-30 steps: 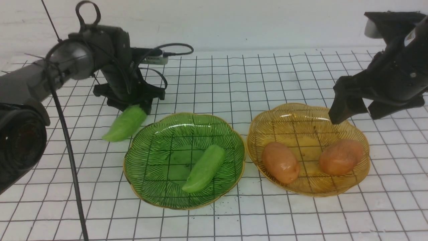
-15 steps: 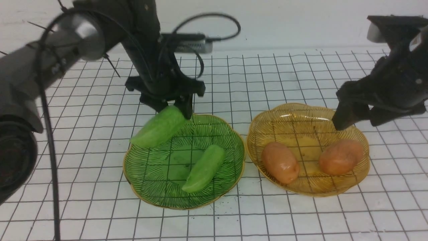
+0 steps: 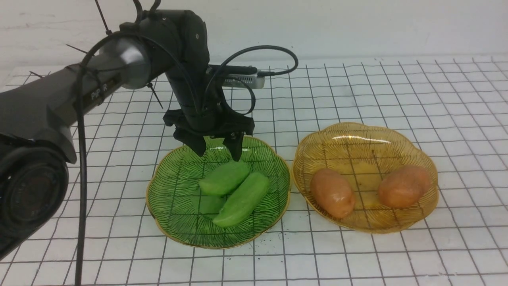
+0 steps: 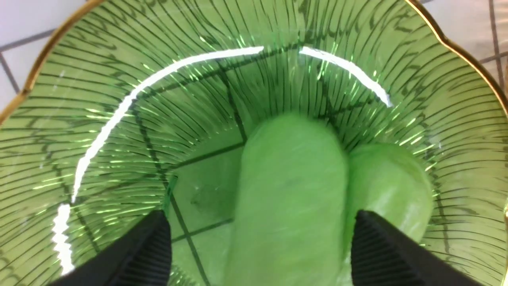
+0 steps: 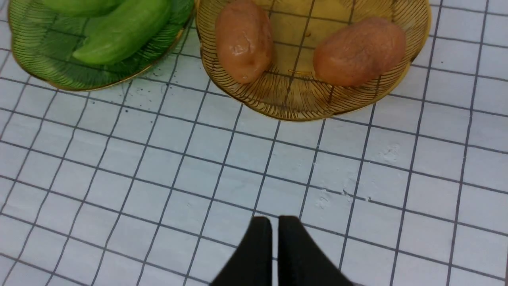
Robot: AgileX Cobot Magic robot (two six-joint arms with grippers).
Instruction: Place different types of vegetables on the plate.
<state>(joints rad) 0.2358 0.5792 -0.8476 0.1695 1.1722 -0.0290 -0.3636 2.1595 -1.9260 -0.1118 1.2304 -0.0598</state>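
Two light-green cucumber pieces lie side by side in the green glass plate (image 3: 174, 178): one (image 3: 224, 178) just under my left gripper (image 3: 218, 155), the other (image 3: 243, 198) in front of it. The left gripper hangs open above the plate, its fingers apart from the piece below. In the left wrist view the nearer cucumber (image 4: 289, 190) lies between the spread fingertips (image 4: 154, 242), touching neither. Two orange-brown potatoes (image 3: 332, 192) (image 3: 403, 186) sit in the amber plate (image 3: 357, 147). My right gripper (image 5: 274, 246) is shut and empty over bare table, nearer to me than both plates.
The table is a white cloth with a black grid (image 3: 357, 87). The two plates stand close together with a narrow gap between their rims. The right wrist view shows the amber plate (image 5: 293, 103) and the green plate (image 5: 39, 59) beyond the gripper.
My left arm carried a cucumber from left of the green plate to over it and let go; it now lies beside the other. The right arm left the front view and its jaws shut.
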